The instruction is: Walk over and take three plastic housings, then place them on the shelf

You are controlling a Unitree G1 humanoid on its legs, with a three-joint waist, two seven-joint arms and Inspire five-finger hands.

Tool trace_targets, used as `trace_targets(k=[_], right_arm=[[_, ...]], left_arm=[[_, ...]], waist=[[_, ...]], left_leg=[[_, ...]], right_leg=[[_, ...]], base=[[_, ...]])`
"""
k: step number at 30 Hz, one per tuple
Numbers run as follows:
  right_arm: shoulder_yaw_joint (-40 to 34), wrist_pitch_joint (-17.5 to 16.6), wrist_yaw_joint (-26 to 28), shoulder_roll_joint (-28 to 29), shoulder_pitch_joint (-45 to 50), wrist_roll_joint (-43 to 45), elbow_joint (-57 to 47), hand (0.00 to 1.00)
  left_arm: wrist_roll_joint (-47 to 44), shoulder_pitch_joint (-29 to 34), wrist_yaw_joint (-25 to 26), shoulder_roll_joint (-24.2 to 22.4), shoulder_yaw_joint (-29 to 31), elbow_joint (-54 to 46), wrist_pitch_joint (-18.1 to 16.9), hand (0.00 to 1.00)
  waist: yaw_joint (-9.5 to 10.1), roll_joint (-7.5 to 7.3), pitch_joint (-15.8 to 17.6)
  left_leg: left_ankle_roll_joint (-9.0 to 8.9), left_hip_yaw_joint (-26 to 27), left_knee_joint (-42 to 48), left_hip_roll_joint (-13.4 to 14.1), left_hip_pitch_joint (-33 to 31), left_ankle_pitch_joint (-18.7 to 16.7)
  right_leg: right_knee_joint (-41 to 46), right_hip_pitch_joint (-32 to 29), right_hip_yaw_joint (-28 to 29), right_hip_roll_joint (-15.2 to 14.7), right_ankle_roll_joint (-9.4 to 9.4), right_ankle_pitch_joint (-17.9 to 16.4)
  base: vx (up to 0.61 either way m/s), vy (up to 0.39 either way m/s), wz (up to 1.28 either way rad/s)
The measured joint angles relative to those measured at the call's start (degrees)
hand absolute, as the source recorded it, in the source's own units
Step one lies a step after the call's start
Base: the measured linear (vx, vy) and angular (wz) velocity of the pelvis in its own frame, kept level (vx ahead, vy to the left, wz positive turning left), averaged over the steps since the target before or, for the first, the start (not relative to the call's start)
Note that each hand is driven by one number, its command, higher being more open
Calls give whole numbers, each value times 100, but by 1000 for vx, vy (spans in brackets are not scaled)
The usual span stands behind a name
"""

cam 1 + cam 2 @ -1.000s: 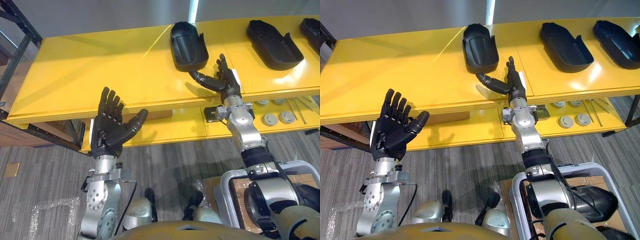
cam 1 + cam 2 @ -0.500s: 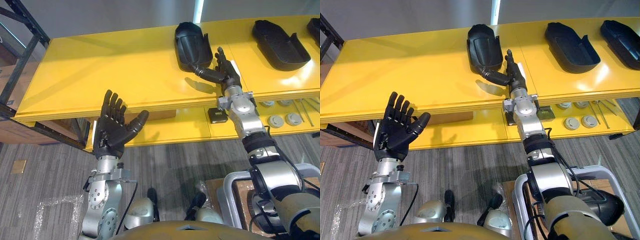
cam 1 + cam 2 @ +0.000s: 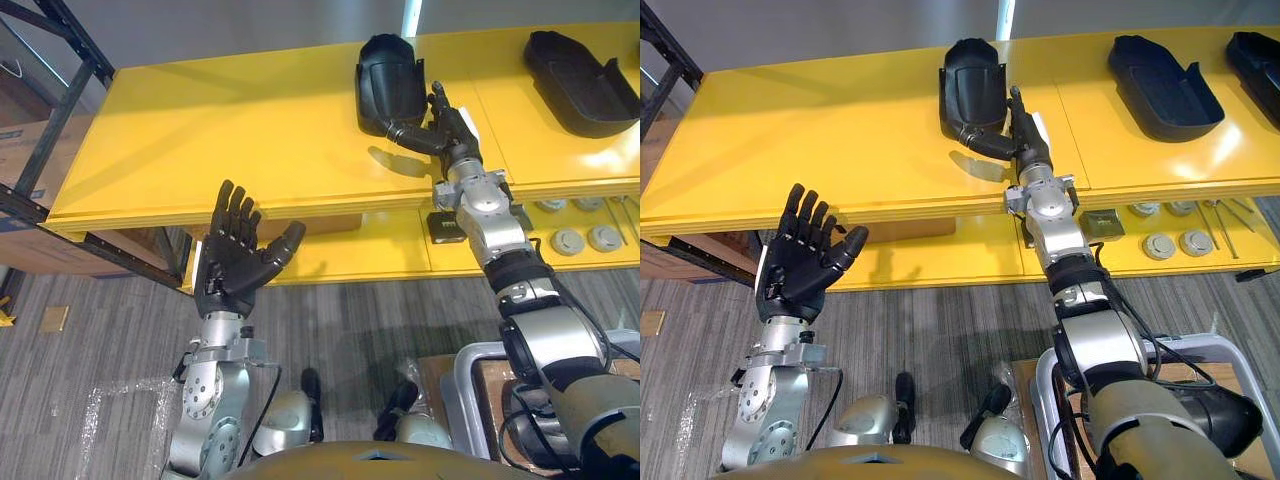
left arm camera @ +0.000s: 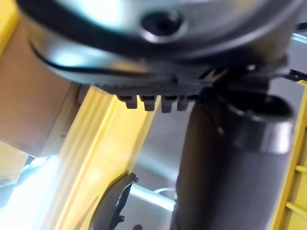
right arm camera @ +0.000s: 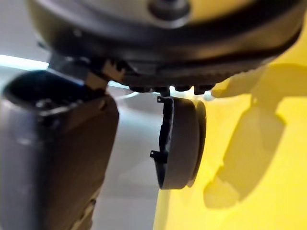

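Three black plastic housings lie on the yellow tabletop point(image 3: 250, 140): the nearest housing point(image 3: 390, 85) in the middle, a second housing point(image 3: 580, 68) further right, and a third housing point(image 3: 1260, 45) at the right edge. My right hand point(image 3: 447, 125) is stretched out over the table, open, with straight fingers along the nearest housing's right side. Its thumb point(image 3: 405, 135) touches that housing's near end. The right wrist view shows this housing point(image 5: 180, 141) on edge past the thumb point(image 5: 53, 158). My left hand point(image 3: 235, 262) is raised in front of the table's edge, open and holding nothing.
A lower yellow shelf point(image 3: 330, 255) under the tabletop carries round grey parts point(image 3: 570, 240) and a small dark box point(image 3: 445, 228). A dark metal rack point(image 3: 60, 45) stands at the left. A grey-framed cart with a box point(image 3: 480, 385) stands at the lower right.
The view has shifted as I turned a little to the left. My right hand has reached further over the table, with its thumb still at the nearest housing's near end. The left hand stays raised.
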Motion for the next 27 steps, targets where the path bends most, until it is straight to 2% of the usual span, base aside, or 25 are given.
trace_targets(k=[6, 10, 13, 15, 18, 20, 22, 25, 27], right_arm=[[1, -16, -76, 0, -153, -67, 10, 100], [-18, -133, -409, 0, -155, -229, -172, 100], [-242, -132, -677, 39, 594, -432, -1935, 100], [-274, -133, -677, 224, 1320, -482, -3419, 100], [-219, -129, -663, 502, 2199, -569, -4490, 100], [-226, -127, -656, 589, 2788, -557, -4916, 100], [-201, -102, -419, 605, 3651, -618, -5289, 100], [-115, -46, -73, 482, 3958, -1290, -5290, 100], [-114, -47, 77, 328, 3952, -1570, -5292, 100]], left_arm=[[0, -1, 0, 0, -8, 1, 0, 100], [0, -13, 0, 5, -74, 24, -1, 100], [2, -3, 6, 9, -186, 86, -2, 100], [2, 5, 28, 10, -192, 142, -2, 100], [19, -15, 42, 15, -180, 180, -2, 100], [20, -37, 43, 21, -170, 179, -6, 100], [20, -42, 53, 56, -154, 179, -7, 100], [23, -142, 52, 160, -164, 186, -6, 100], [31, -308, 55, 166, -204, 250, -3, 100]], waist=[[1, 0, 51], [-8, -12, 144], [-33, -14, 145], [-158, -21, 144], [-333, -79, 119], [-356, -175, 58], [-443, -334, -34], [-625, -463, -121], [-635, -469, -192]], left_leg=[[-3, 30, 0, 8, -5, 7], [-4, 88, -6, 16, 1, 6], [-8, 177, -16, 22, 0, 1], [-17, 286, -40, 24, 83, -8], [-49, 483, -152, 35, 285, -71], [-65, 597, -160, 56, 308, -128], [-95, 762, -201, 80, 375, -174], [-125, 912, -193, 116, 456, -218], [-126, 928, -182, 119, 466, -218]], right_leg=[[31, -35, 40, -2, -7, -4], [65, -80, 99, -4, -17, -11], [47, -111, 153, 6, -13, -8], [-32, -63, 244, 30, 14, 15], [-177, 54, 397, 90, 61, 56], [-321, 76, 478, 142, 75, 116], [-435, 94, 618, 202, 79, 163], [-437, 90, 773, 242, 79, 164], [-437, 93, 786, 243, 80, 164]], base=[[-5, 6, -2], [-15, 14, -6], [23, 16, -9], [41, 9, -19], [43, 23, -30], [24, 16, -30], [53, 26, -34], [44, 38, -30], [24, 47, -10]])
